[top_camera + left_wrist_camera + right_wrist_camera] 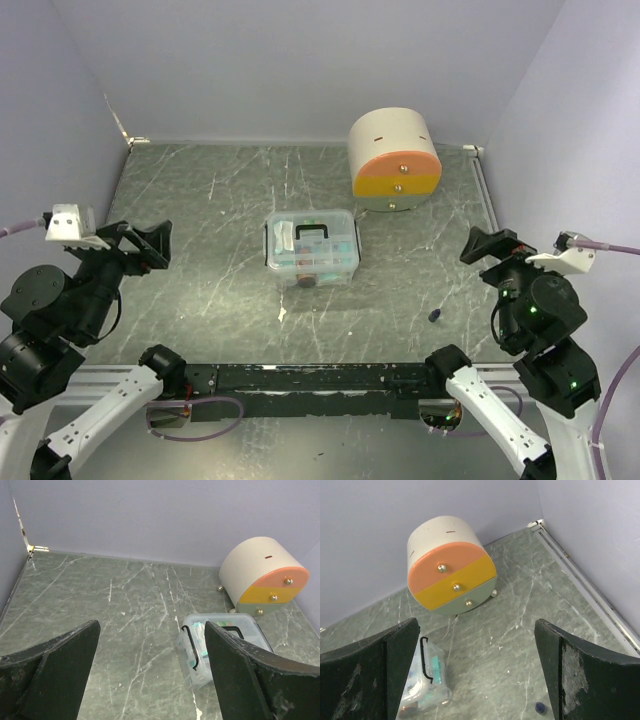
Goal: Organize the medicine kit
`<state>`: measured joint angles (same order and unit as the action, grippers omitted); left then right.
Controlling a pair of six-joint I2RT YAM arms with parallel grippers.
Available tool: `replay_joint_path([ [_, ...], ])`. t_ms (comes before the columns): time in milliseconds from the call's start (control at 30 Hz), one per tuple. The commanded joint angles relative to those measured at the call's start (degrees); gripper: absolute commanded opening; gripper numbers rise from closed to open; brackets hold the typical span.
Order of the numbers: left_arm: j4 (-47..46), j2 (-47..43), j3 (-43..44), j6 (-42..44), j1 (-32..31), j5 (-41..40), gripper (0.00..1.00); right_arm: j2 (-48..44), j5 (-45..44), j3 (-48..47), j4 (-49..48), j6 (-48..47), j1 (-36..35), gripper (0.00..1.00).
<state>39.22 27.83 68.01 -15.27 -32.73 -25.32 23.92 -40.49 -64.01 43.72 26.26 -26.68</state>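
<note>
Clear medicine kit (311, 249) sits mid-bench (200, 200), lid looks closed, black handle (312, 231) on top. Small dark item (435, 315) lies loose to its near right, apart. Round three-drawer cabinet (394, 160) far right. Left fingers (55, 670) and right fingers (590, 675) are spread wide, empty, well apart from kit. Likely step: brace box with one arm, unlatch squarely with the other.

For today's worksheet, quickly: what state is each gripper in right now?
Left gripper: open, holding nothing.
Right gripper: open, holding nothing.
</note>
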Motion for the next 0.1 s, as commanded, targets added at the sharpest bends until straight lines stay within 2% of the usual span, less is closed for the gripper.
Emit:
replay_joint_path([
  [0, 0.7, -0.6, 0.2, -0.6, -0.3, -0.2, 0.97, -0.4, 1.0, -0.3, 0.8, -1.3, 0.1, 1.0],
  [67, 0.5, -0.6, 0.1, -0.9, -0.3, 0.1, 0.97, 0.4, 1.0, -0.6, 1.5, -0.9, 0.1, 1.0],
])
